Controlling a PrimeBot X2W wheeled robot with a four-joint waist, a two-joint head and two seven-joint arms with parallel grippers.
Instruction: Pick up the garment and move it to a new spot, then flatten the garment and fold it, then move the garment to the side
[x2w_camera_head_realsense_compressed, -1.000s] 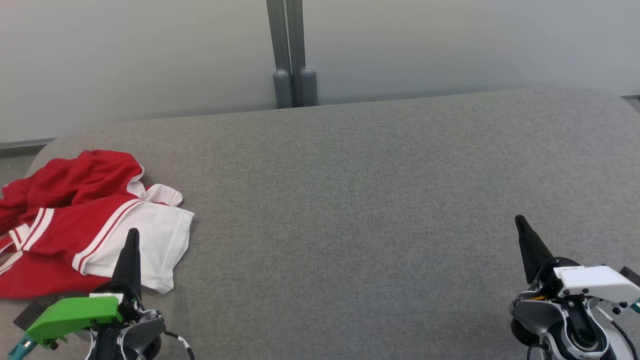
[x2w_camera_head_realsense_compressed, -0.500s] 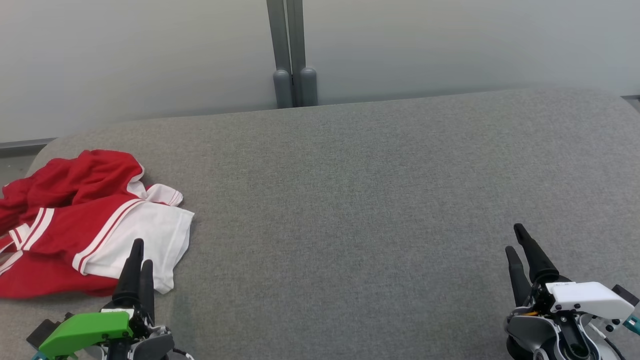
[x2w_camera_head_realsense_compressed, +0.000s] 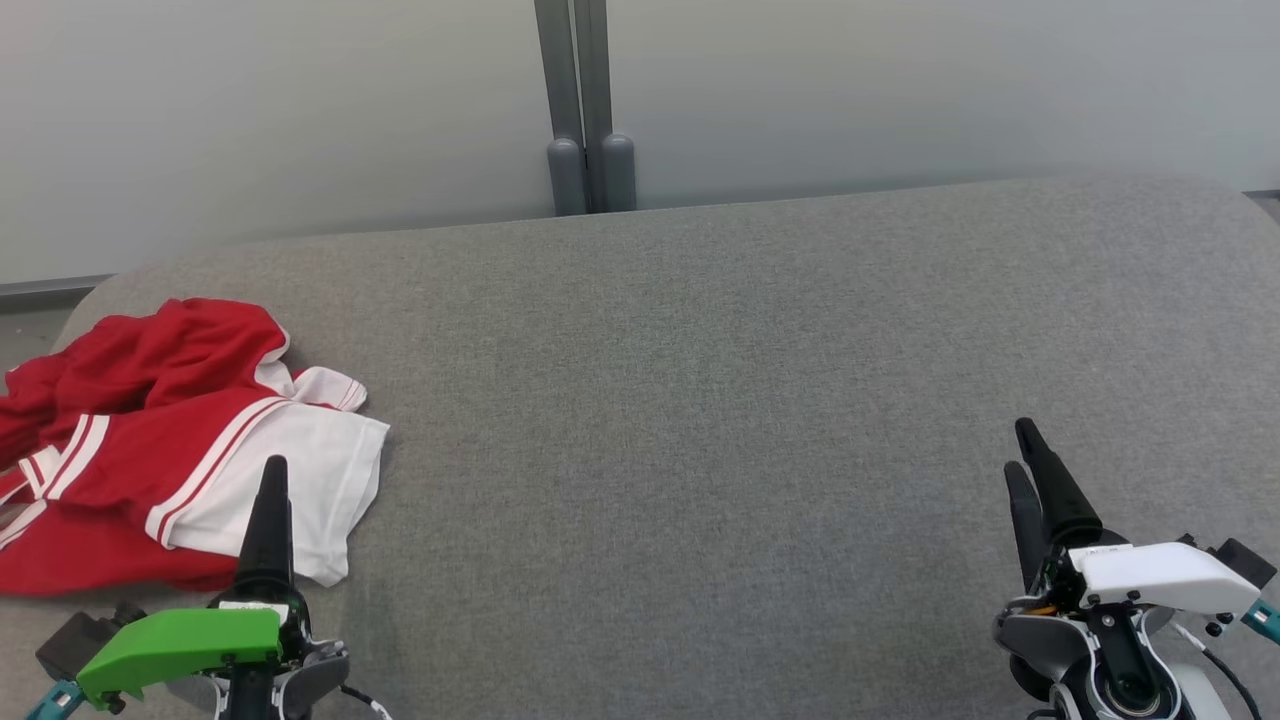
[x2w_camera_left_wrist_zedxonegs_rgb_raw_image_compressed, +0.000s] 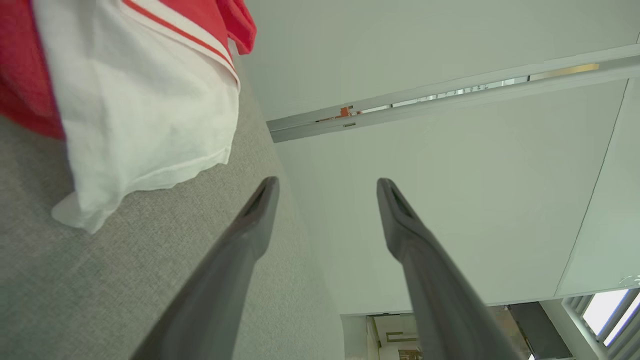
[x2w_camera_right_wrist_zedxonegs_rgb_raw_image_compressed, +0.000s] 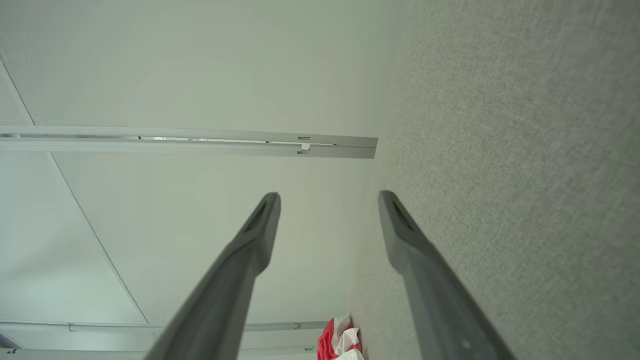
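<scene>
Far left on table (x2w_camera_head_realsense_compressed: 700, 400), crumpled garment (x2w_camera_head_realsense_compressed: 150, 450)

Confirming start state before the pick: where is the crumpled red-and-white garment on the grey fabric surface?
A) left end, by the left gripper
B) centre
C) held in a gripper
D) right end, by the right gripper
A: the crumpled red-and-white garment lies at the left end of the grey fabric surface, just ahead of the left gripper, which is open and empty.

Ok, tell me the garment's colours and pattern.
The garment is red with white panels and white stripes; the head view shows it best.
</scene>
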